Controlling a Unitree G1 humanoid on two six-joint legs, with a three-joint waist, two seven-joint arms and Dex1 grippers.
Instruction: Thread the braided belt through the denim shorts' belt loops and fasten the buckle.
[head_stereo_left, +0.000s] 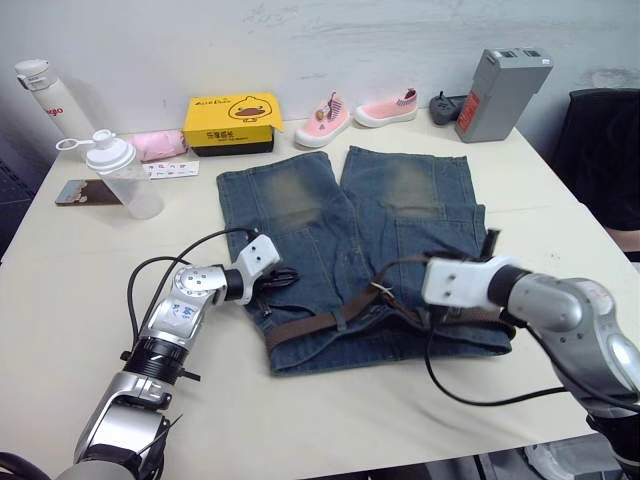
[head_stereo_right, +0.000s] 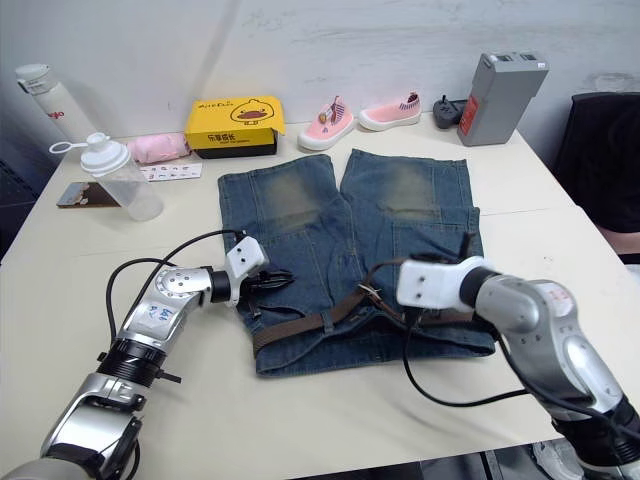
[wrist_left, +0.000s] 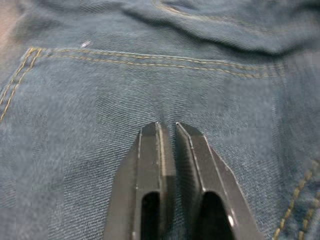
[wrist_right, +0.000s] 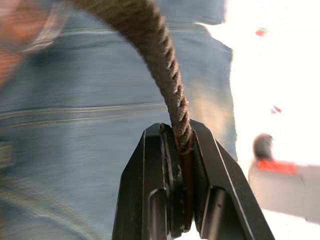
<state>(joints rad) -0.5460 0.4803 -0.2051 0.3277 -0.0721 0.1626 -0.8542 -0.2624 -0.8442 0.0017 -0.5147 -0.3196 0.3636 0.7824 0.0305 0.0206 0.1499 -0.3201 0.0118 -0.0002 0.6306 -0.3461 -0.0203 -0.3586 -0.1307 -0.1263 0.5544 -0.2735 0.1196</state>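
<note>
Right hand (wrist_right: 181, 134) clamps the dark-brown braided belt (wrist_right: 161, 65); left hand (wrist_left: 167, 131) nearly closed, empty, over the faded blue denim shorts (wrist_left: 150, 75).

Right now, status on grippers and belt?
Right gripper shut on dark-brown braided belt. Left gripper shut, resting on faded blue denim shorts. Belt lies along waistband, silver buckle unfastened. Nothing obstructing.

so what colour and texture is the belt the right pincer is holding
Dark brown, woven like rope. The braided belt shows best in the right wrist view.
</note>
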